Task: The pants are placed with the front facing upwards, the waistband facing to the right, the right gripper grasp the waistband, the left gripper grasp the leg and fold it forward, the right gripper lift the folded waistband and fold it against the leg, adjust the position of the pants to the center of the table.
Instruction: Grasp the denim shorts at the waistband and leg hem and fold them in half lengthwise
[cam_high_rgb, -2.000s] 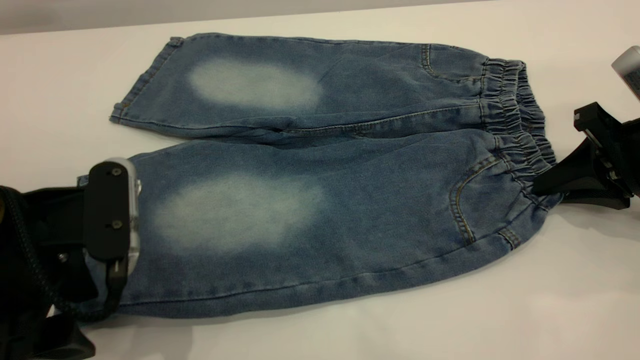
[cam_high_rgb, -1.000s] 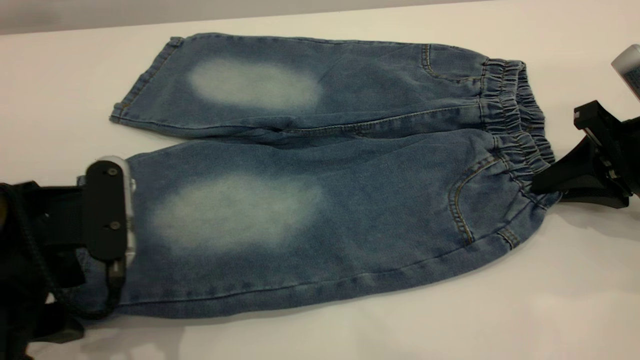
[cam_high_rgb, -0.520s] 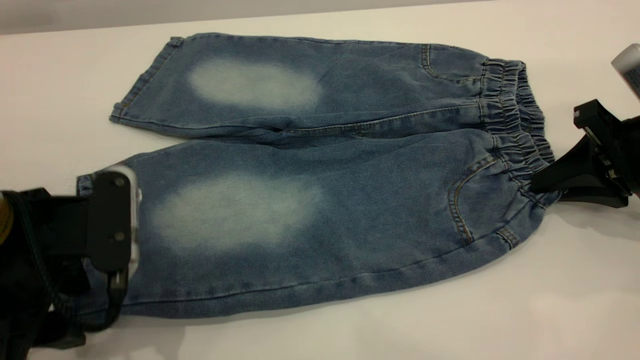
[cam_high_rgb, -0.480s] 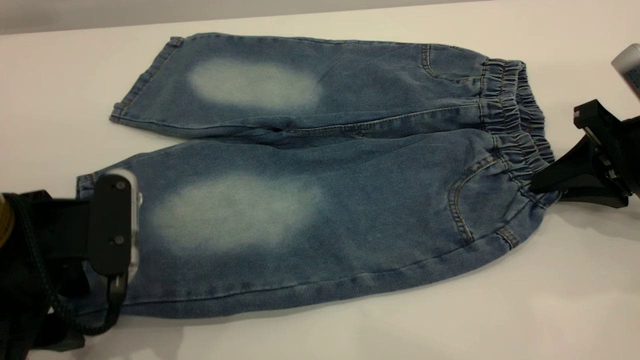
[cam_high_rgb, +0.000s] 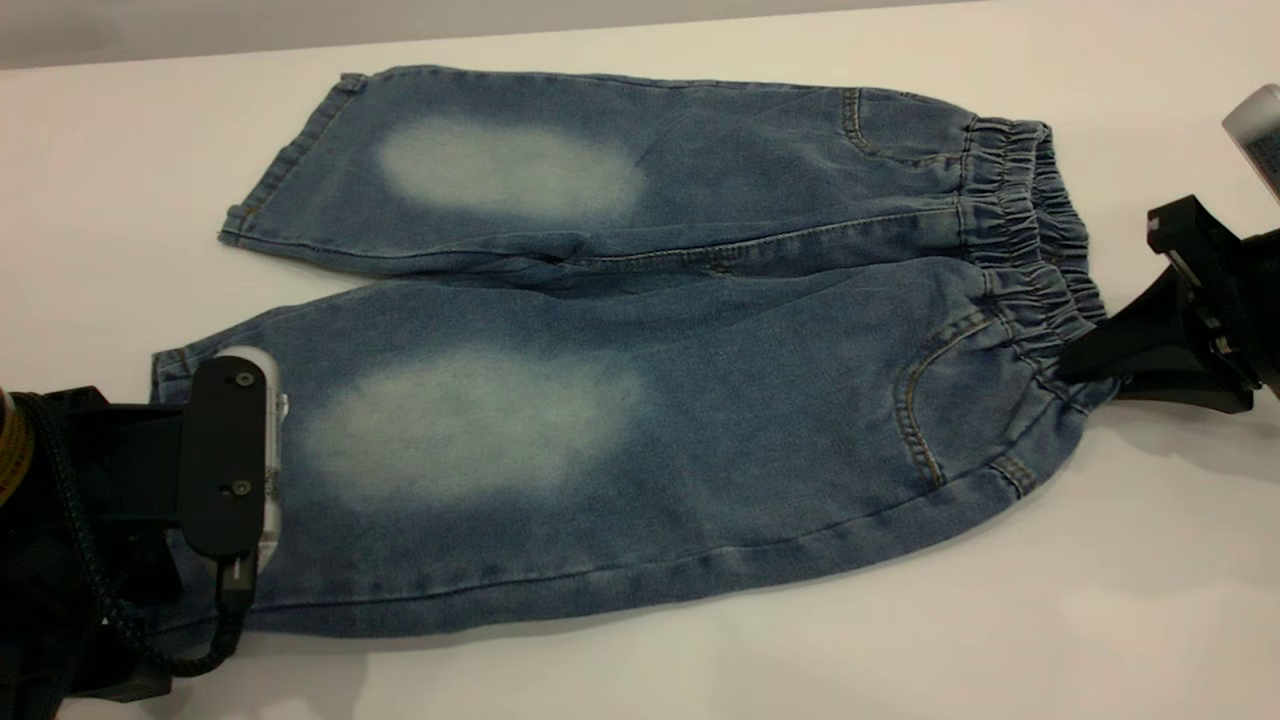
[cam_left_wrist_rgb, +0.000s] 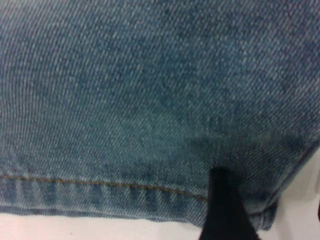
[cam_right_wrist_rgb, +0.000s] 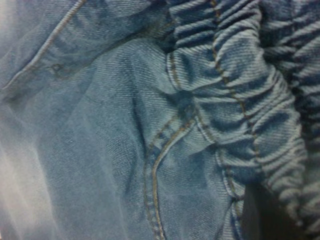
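The blue denim pants (cam_high_rgb: 640, 330) lie flat and front up on the white table (cam_high_rgb: 900, 620). Their gathered waistband (cam_high_rgb: 1030, 220) is at the right and both legs point left. My left gripper (cam_high_rgb: 190, 560) hangs over the hem of the near leg (cam_high_rgb: 450, 430). In the left wrist view it (cam_left_wrist_rgb: 272, 212) looks open. One black finger (cam_left_wrist_rgb: 225, 210) rests on the stitched hem (cam_left_wrist_rgb: 100, 185) near its corner, and the other is only a sliver at the picture's edge. My right gripper (cam_high_rgb: 1075, 370) is shut on the waistband's near end, where a dark finger (cam_right_wrist_rgb: 265, 215) sits against the ruffles (cam_right_wrist_rgb: 240, 100).
The far leg (cam_high_rgb: 500, 170) lies flat beside the near one, its hem at the far left. The table's back edge (cam_high_rgb: 200, 55) runs just behind the pants. Bare tabletop lies in front of the pants and to their right.
My left gripper has slid a little toward the table's near edge along the hem, showing more of the hem's far corner. The right gripper and waistband have hardly moved.
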